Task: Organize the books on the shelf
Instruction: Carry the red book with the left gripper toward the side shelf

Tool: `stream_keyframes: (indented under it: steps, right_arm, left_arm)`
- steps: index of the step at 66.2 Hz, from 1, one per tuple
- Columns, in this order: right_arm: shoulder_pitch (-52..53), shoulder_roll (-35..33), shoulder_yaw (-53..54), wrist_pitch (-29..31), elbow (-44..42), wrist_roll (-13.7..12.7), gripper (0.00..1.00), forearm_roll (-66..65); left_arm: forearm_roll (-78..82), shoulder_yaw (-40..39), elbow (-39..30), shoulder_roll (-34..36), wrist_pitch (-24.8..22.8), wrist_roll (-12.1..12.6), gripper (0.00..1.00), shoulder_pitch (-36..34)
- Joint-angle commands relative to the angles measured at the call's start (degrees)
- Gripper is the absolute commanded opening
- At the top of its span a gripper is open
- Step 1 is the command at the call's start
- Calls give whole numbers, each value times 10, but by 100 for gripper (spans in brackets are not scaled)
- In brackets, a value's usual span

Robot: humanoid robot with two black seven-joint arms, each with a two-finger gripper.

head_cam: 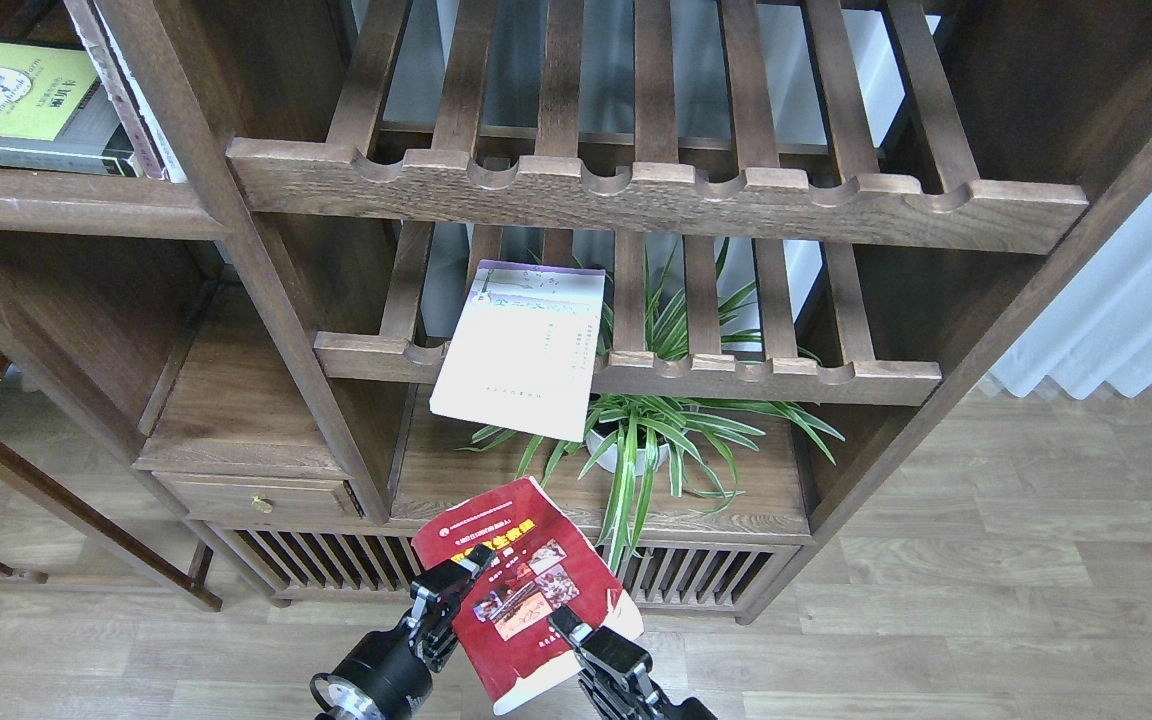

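The thick red book (pixel 526 575) with photos and a yellow title is held in the air in front of the bookcase's bottom. My left gripper (pixel 456 585) grips its left edge and my right gripper (pixel 568 628) grips its lower right edge. The white-lavender book (pixel 526 345) lies on the lower slatted rack and overhangs its front rail. The black-grey book with a yellow-green panel (pixel 16 100) lies flat on the solid dark-brown shelf (pixel 66 205) at the upper left, far above and left of both grippers.
Thin pale upright volumes (pixel 131 100) lean beside the black-grey book. A spider plant in a white pot (pixel 636 440) stands on the low board behind the red book. Two slatted racks (pixel 656 190) fill the middle bay. A brass-knobbed drawer (pixel 261 495) sits lower left. A white curtain (pixel 1126 300) hangs at right.
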Motion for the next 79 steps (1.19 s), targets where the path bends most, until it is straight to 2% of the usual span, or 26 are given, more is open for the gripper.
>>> stream_keyframes:
  steps: [1,2,3,5,6,9,10,12,13,15,22,34,48,57,65,73,79]
  right_arm:
    - [1,0,1,0,-5,1,14,0]
    - [1,0,1,0,-5,1,16,0]
    - [1,0,1,0,-5,0,29,0]
    - [1,0,1,0,-5,-1,36,0]
    - [2,0,2,0,-4,-1,43,0]
    - [3,0,3,0,-4,-1,53,0]
    - [3,0,5,0,-3,0,64,2]
    - [3,0,5,0,-3,1,76,2]
    - [3,0,7,0,-4,1,85,2]
    - [3,0,9,0,-3,1,92,2]
    - [3,0,9,0,-2,1,99,2]
    - [2,0,11,0,-2,1,99,2]
    - [1,0,11,0,-5,3,99,2]
    - [1,0,12,0,-6,5,99,3]
    - [1,0,18,0,-6,5,99,4]
    - [0,0,19,0,-5,5,99,4]
    - [-2,0,19,0,-4,5,99,4]
  left_arm:
    - [-1,-5,0,20,0,1,6,0]
    - [-1,-5,0,21,0,1,6,0]
    - [-2,-10,-1,22,0,1,6,1]
    - [-2,-12,-1,23,0,1,6,1]
    - [-1,-12,-1,23,0,1,6,1]
    - [-1,-13,-1,24,0,1,6,0]
    - [-1,-14,-1,25,0,1,6,0]
    - [-1,-14,-2,27,0,0,6,0]
    - [-1,-15,-2,29,0,0,6,0]
    - [-1,-17,-3,32,0,-1,6,0]
    - [-1,-27,-8,50,0,-1,6,0]
    - [21,-61,-50,125,0,0,6,8]
    - [25,-170,-141,238,0,-1,6,62]
    - [25,-226,-163,257,0,1,5,77]
    - [27,-273,-173,260,0,16,4,86]
    - [27,-336,-184,273,0,53,4,111]
    - [27,-381,-205,286,0,66,4,135]
